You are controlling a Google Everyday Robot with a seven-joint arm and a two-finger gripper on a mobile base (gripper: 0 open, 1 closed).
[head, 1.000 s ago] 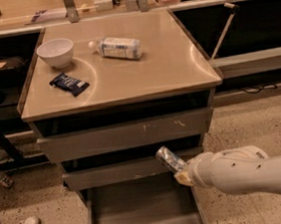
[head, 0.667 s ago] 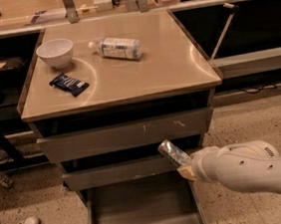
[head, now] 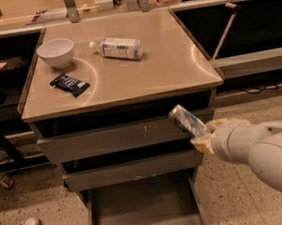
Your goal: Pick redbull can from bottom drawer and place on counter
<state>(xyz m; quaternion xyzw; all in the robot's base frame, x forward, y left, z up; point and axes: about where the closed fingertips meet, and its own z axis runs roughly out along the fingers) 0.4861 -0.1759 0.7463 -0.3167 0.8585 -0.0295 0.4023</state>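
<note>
Redbull can (head: 186,120): tilted with its top leaning up and to the left, held in the air just below the counter's front edge, in front of the top drawer front (head: 109,142) and out of the bottom drawer (head: 141,207).
Gripper (head: 204,134): my fingers are clamped on the can's lower end, below the counter's front right corner; my white arm (head: 265,146) trails off down and to the right.
Counter (head: 171,68): its near right half lies bare and is the widest landing room I can see.
Counter's front edge: the lip is just above and behind the can. As I judge it, lifting straight up should take the can's top past the front of the lip.
Grip: I hold only the low end of a slim, slanted can, so a bump or a quick swing could lever it loose and drop it to the floor in front of the counter.
Counter's right side: open floor lies beyond that corner, which leaves room for my arm as I rise.
Counter's far left: a white bowl (head: 55,52) stands there, with a dark snack wrapper (head: 69,85) nearer the front, both well apart from the bare half.
Counter's back middle: a water bottle (head: 119,48) lies on its side and could roll if nudged.
Setting down: the can must come upright first, or it may tip and roll towards the thin rim.
</note>
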